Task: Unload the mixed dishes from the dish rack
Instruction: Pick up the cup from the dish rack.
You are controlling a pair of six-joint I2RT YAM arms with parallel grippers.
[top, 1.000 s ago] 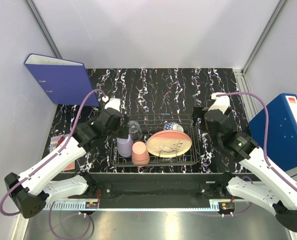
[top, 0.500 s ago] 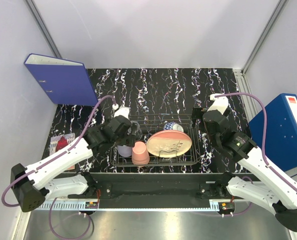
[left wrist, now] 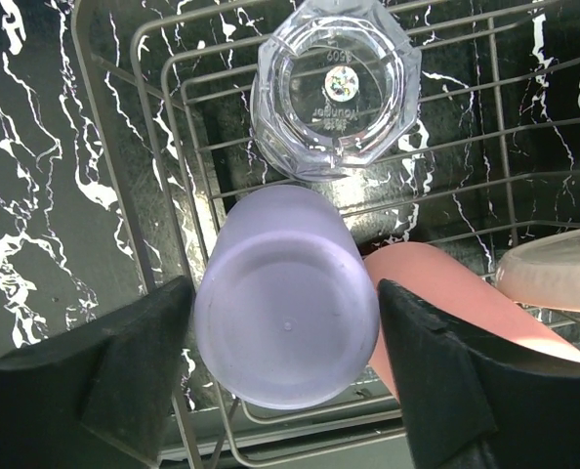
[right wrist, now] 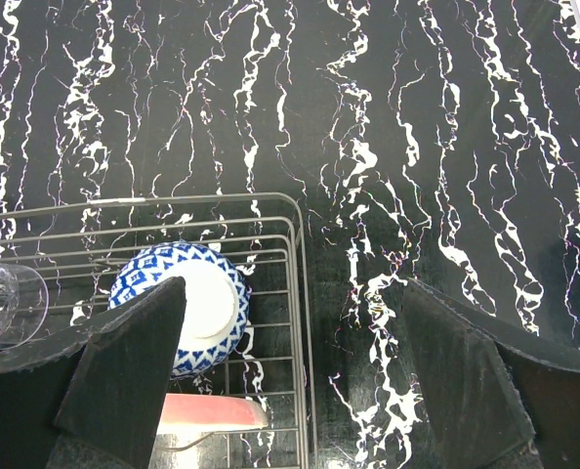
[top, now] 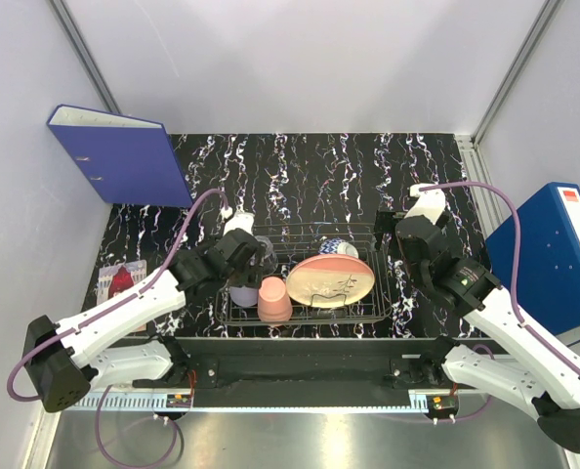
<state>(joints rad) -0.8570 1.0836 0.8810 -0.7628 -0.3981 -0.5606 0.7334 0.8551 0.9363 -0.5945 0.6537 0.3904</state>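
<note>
The dark wire dish rack (top: 383, 293) sits mid-table. In the left wrist view an upside-down lavender cup (left wrist: 286, 322) stands in the rack's (left wrist: 163, 147) near left corner. My left gripper (left wrist: 286, 337) has a finger against each side of the cup, which still rests in the rack. A clear glass (left wrist: 334, 88) stands just beyond it, and a pink cup (left wrist: 436, 293) just to its right. The pink plate (top: 330, 280) leans in the rack's right half. The blue-and-white bowl (right wrist: 187, 303) lies behind the plate. My right gripper (right wrist: 295, 371) is open and empty, over the rack's far right corner.
A blue binder (top: 119, 151) stands at the back left. A blue box (top: 554, 254) sits off the table's right edge. A small red-and-white item (top: 122, 281) lies at the left edge. The black marbled tabletop (top: 319, 176) stretches behind the rack.
My left gripper moved right from the rack's left edge and came down around the lavender cup. The right arm stayed where it was.
</note>
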